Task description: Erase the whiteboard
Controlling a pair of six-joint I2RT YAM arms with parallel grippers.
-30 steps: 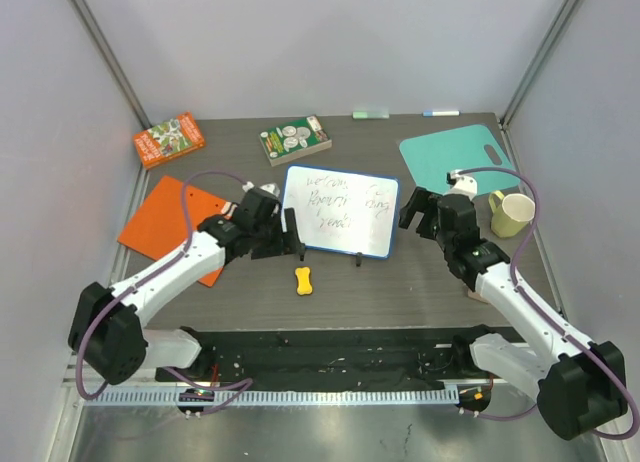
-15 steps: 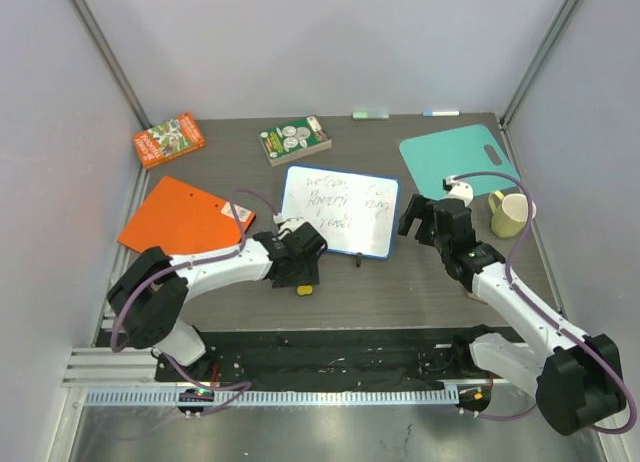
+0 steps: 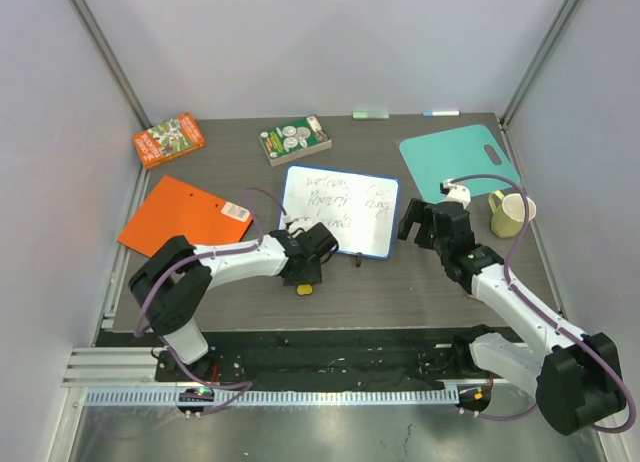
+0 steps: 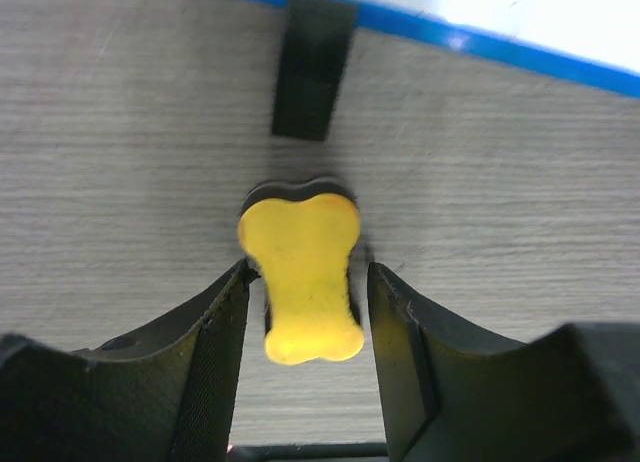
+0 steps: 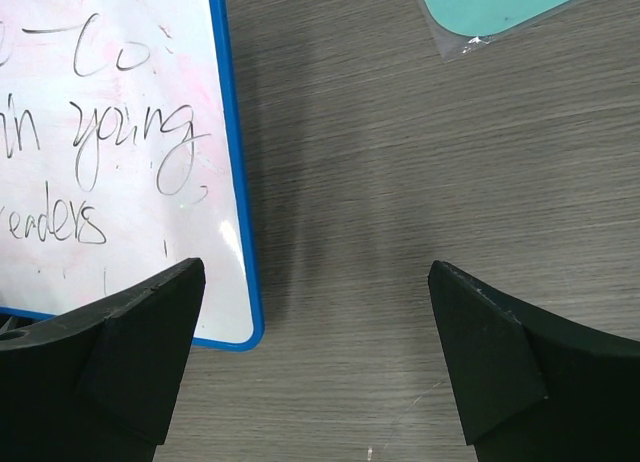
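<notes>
The whiteboard, white with a blue frame and dark handwriting, lies mid-table; its near right corner shows in the right wrist view, its frame and one black foot in the left wrist view. A yellow bone-shaped eraser lies just in front of the board. My left gripper is low over it, jaws open on either side of the eraser, with small gaps showing. My right gripper is open and empty beside the board's right edge.
An orange board lies at the left, a teal cutting board at the back right, a pale yellow mug near the right arm. Two small boxes and two markers lie at the back.
My left arm has swung from the board's left side to the front and come down over the yellow eraser. The right gripper has barely moved.
</notes>
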